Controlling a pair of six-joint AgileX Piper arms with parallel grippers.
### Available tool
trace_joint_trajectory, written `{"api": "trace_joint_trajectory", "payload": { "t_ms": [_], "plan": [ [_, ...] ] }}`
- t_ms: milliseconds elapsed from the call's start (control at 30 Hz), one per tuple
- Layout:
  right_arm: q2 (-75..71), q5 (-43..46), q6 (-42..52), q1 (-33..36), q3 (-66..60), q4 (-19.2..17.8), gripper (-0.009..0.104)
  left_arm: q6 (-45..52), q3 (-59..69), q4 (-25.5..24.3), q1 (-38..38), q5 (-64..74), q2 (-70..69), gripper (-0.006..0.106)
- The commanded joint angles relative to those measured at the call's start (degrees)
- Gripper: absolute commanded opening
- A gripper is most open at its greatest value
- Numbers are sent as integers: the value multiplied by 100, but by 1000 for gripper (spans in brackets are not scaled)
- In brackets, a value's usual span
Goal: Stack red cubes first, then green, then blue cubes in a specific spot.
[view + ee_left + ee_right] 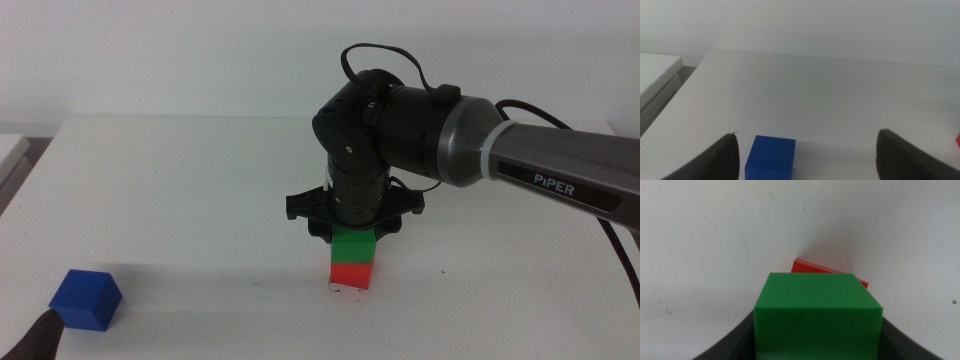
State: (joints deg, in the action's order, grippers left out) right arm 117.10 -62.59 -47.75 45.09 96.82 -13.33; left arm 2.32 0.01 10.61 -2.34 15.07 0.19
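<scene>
The red cube (pixel 351 273) stands on the white table near the middle, covering the marked spot; only tiny dark marks show at its base. The green cube (pixel 354 245) sits on top of it, slightly turned, as the right wrist view shows with green (pixel 817 310) over red (pixel 827 272). My right gripper (pixel 353 232) reaches down from the right and is shut on the green cube's sides. The blue cube (pixel 88 299) lies at the front left. My left gripper (pixel 806 135) is open just in front of the blue cube (pixel 771 157), with only its tip (pixel 38 338) in the middle view.
The white table's left edge (pixel 35 165) runs beside a pale side surface (pixel 655 75). The right arm and its black cable (pixel 560 170) cross the right half of the table. A sliver of the red cube (pixel 958 141) shows in the left wrist view.
</scene>
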Motion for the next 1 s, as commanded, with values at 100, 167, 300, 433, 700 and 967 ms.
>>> {"api": "trace_joint_trajectory", "payload": {
  "t_ms": [100, 167, 300, 433, 700, 967],
  "plan": [
    [-22, -58, -72, 0, -27, -191, 14, -26, -1, -23, 5, -61, -19, 94],
    [-22, -70, -223, 0, -27, -283, 14, -26, -1, -23, 5, -61, -19, 94],
    [-22, -70, -360, 0, -27, -304, 14, -26, -1, -23, 5, -61, -19, 94],
    [-22, -70, -361, 0, -27, -304, 14, -26, -1, -23, 5, -61, -19, 94],
    [-38, 23, -361, -22, -27, -469, 87, -26, -1, -23, 5, -61, -19, 94],
    [-1909, -738, 39, 590, -189, -1635, 87, -26, -1, -23, 5, -61, -19, 94]
  ]
}}
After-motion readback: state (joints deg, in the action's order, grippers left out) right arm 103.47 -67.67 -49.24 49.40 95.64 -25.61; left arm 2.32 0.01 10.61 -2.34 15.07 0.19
